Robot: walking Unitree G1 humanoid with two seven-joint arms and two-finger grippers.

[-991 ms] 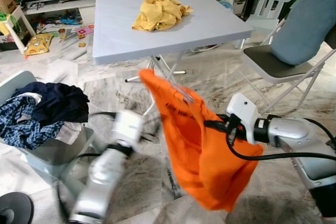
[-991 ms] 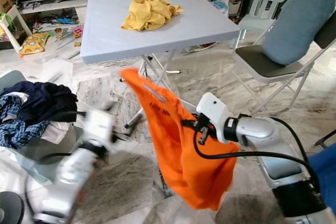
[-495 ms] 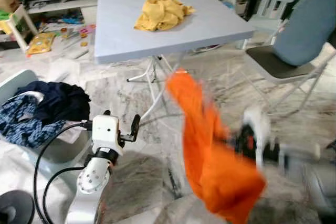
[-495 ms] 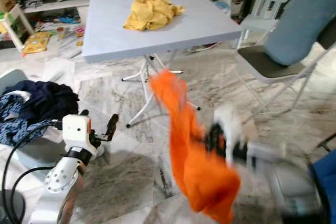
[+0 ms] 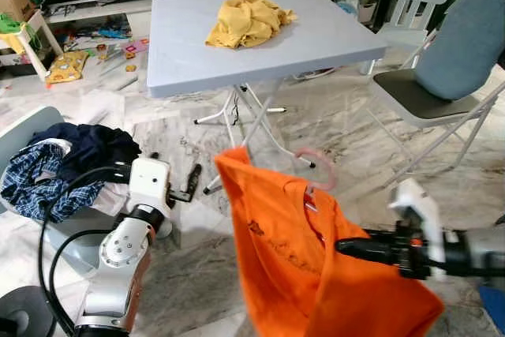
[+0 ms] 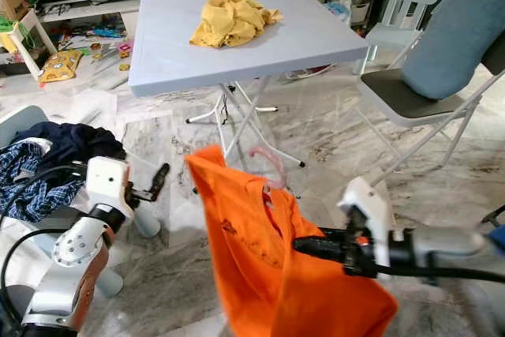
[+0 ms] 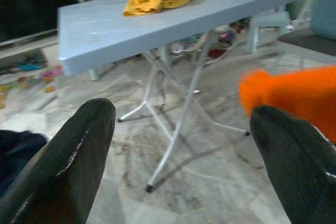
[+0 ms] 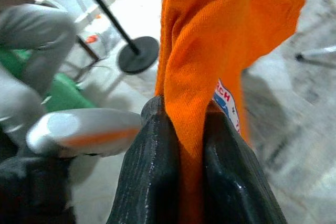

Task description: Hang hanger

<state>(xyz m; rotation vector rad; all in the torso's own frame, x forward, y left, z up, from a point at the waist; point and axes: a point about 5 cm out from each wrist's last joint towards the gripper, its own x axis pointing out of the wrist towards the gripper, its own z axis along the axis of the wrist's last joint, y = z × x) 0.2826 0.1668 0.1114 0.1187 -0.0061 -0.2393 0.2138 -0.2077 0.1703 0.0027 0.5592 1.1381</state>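
Low over the marble floor (image 5: 331, 116), in front of the robot, an orange shirt (image 5: 316, 274) on a pink hanger (image 5: 314, 173) is held up by the right gripper (image 8: 184, 150), whose jaws are clamped on a fold of the orange cloth. Compared with half a second ago, the blurred swing has settled: the garment now hangs lower in the view, and the hanger's hook is seen standing clear above the collar. The left gripper (image 5: 192, 179) is beside the shirt's shoulder, jaws apart and holding nothing. It is judged that the hook could now be taken or steadied by the left gripper before hanging; no rail is seen in these views.

Ahead, a yellow garment (image 5: 246, 20) lies crumpled on the grey worktop (image 5: 331, 37), whose folding legs stand just beyond the shirt. A basket of dark laundry (image 5: 71, 163) is placed at the left, and a folding chair (image 5: 442, 76) at the right; both narrow the path forward
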